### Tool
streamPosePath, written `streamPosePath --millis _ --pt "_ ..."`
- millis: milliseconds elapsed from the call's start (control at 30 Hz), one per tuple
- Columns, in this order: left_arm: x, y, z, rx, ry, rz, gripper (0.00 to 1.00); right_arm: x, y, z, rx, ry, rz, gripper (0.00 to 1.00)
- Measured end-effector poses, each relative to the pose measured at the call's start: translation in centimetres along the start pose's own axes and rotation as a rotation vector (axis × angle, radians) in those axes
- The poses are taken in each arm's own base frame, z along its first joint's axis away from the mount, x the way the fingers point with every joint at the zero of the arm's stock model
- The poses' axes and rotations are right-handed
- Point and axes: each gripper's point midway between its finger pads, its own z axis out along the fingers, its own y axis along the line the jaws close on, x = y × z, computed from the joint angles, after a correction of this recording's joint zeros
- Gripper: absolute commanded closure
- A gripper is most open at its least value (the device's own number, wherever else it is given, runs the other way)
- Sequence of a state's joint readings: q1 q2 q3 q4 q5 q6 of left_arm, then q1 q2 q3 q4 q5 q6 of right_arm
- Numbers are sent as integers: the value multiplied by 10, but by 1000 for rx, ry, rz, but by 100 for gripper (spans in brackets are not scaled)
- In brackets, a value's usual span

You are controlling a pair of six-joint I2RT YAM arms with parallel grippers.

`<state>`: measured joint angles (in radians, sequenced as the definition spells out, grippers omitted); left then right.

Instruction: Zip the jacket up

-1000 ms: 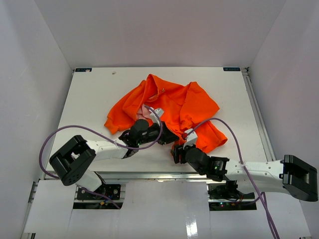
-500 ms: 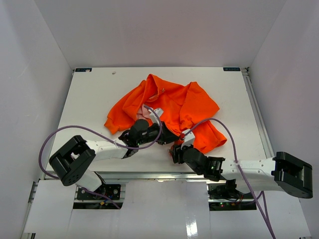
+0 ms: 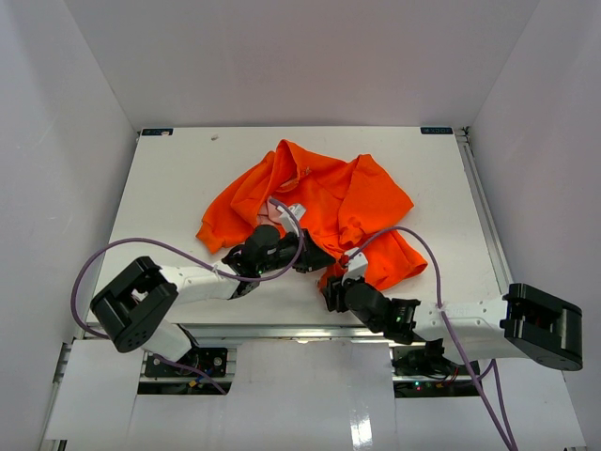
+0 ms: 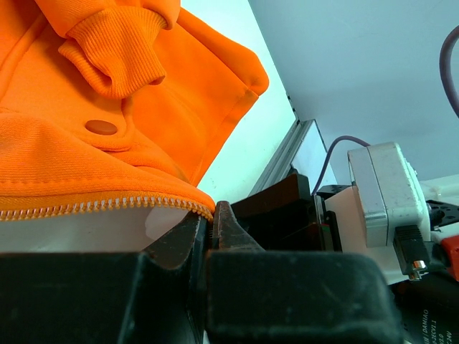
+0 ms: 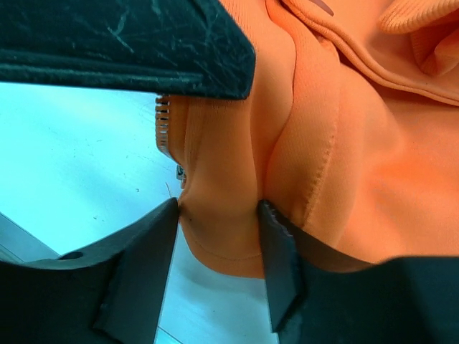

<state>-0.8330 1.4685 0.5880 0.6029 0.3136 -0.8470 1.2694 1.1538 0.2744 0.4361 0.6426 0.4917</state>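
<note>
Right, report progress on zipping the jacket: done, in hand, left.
Nothing is zipped yet: the jacket lies crumpled, its zipper teeth unjoined. In hand: the left gripper pinches the zipper edge's end, the right gripper is half open around a fold of hem beside it. Left: mating both sides and pulling the slider, which I can't see.

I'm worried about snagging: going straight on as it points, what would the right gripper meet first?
The jacket: its hem fold beside the zipper sits inside the right gripper, so it would likely press deeper into that fabric at once.
</note>
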Motion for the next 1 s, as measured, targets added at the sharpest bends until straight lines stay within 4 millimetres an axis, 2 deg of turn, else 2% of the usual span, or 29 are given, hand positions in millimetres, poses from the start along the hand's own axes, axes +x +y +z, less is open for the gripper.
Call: streamPosePath --millis 100,233,367,567,700,733,767,867,1000 --pt "-1 1 0 -5 -4 -3 100 1 0 0 -8 -4 6 49" --pt "-2 2 0 -12 -10 -11 100 1 3 0 -30 -11 15 41" --pt "-2 3 0 -16 -15 -22 100 2 6 1 -39 -14 19 41" --pt "-1 4 -1 -24 -18 -37 100 7 6 5 -34 -5 13 54" --pt "0 8 -1 -39 -18 -43 100 12 4 7 -23 7 3 78" --pt "-1 8 -1 -44 -19 -44 100 12 3 7 -21 8 4 88" --pt "-1 9 -2 -48 -20 -45 100 12 2 8 -20 8 6 91" --pt "-3 7 -3 -49 -25 -39 100 10 1 9 -23 6 8 92" --pt "-6 6 -8 -52 -28 -15 56 4 5 6 -81 -4 11 92"
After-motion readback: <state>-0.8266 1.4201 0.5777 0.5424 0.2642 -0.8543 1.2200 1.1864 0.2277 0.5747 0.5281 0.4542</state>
